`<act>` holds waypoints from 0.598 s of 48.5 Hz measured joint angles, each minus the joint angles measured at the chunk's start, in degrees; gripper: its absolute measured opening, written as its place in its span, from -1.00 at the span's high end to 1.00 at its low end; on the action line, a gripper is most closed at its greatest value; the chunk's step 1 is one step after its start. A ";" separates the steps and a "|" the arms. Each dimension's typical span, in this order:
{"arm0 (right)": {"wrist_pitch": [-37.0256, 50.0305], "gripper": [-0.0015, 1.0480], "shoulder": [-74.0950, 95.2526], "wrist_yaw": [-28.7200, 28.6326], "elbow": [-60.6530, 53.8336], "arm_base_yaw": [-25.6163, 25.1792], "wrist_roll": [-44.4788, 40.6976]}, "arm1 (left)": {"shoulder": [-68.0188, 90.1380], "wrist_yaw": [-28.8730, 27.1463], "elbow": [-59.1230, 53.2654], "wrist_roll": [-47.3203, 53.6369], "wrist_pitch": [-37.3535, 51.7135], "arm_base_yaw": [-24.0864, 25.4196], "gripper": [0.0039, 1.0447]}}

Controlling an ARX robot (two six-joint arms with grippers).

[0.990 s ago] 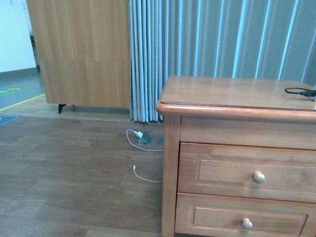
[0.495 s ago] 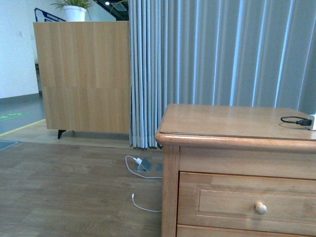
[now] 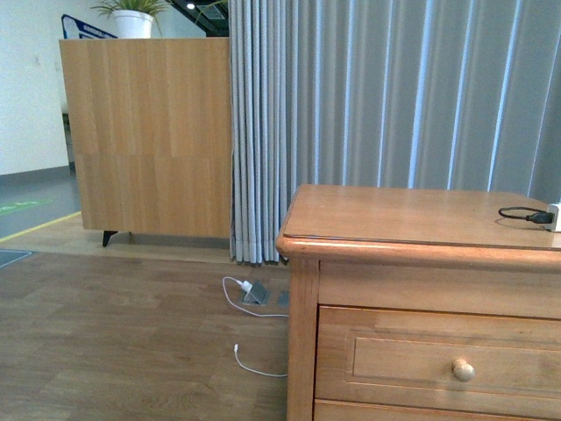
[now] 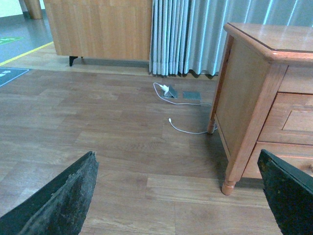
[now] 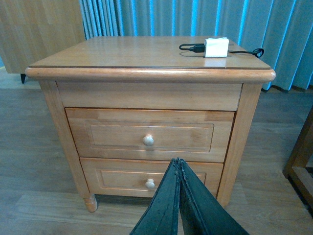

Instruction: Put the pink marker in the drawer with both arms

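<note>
Drawer unmoved; no legible writing.

No legible text, brand, number or label anywhere in the three views. Only unreadable traces: a dark blue sign with pale marks behind the tall honey-coloured wooden partition, too small to make out, and green floor markings with white shapes on the grey floor beyond the yellow line, too blurred to read. Plain faces on the honey-coloured wooden nightstand and the small white charger block on its top.
</note>
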 joint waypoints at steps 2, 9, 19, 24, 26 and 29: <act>-3.89 0.97 -2.80 0.00 -0.15 0.00 0.00 | 0.00 0.00 0.00 -0.02 0.00 0.00 -0.89; -6.38 0.97 -8.68 0.00 -2.14 0.02 -0.02 | 0.00 0.09 0.00 0.00 0.00 0.00 -0.89; -6.47 0.97 -8.85 0.00 -2.14 0.04 -0.02 | 0.00 0.02 0.00 0.00 0.00 0.00 -0.89; -6.47 0.97 -8.85 -0.02 -2.16 0.04 -0.02 | 0.00 0.02 0.00 0.00 0.00 0.00 -0.89; -6.47 0.97 -8.85 -0.02 -2.14 0.04 -0.02 | 0.00 0.02 0.00 0.00 0.00 0.00 -0.89; -6.47 0.97 -8.85 -0.02 -2.14 0.04 -0.02 | 0.00 0.02 0.00 -0.02 0.00 0.00 -0.89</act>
